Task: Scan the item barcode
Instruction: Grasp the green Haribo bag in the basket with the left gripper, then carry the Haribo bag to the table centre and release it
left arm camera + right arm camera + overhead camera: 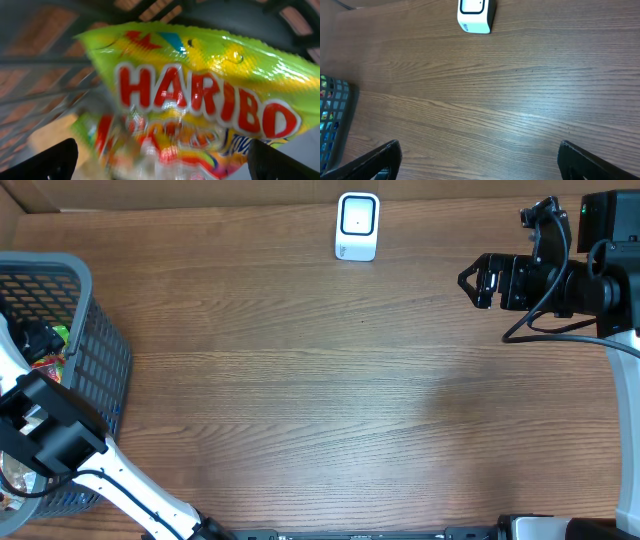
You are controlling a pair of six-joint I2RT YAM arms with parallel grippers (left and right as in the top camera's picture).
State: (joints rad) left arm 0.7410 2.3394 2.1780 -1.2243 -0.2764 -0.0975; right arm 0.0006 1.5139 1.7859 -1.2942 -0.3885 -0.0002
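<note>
- The wooden desk (300, 400) fills the overhead view.
- A dark mesh basket (100, 350) stands at the desk's left edge, with colourful packets inside it.
- The left arm (50, 435) reaches down into the basket. In the wrist view the left fingers (55, 160) are spread wide, one at each lower corner, holding nothing.
- The right arm (600, 280) hangs over the desk's far right corner. The right fingers (375, 160) are also spread wide, with only bare wood between them.
- A yellow-green Haribo bag (200, 95) lies in the basket just ahead of the left fingers. The picture is blurred, so whether the bright patch below it is a second packet is hard to tell.
- A small white scanner (357, 226) stands at the far edge of the desk, well apart from the basket.
</note>
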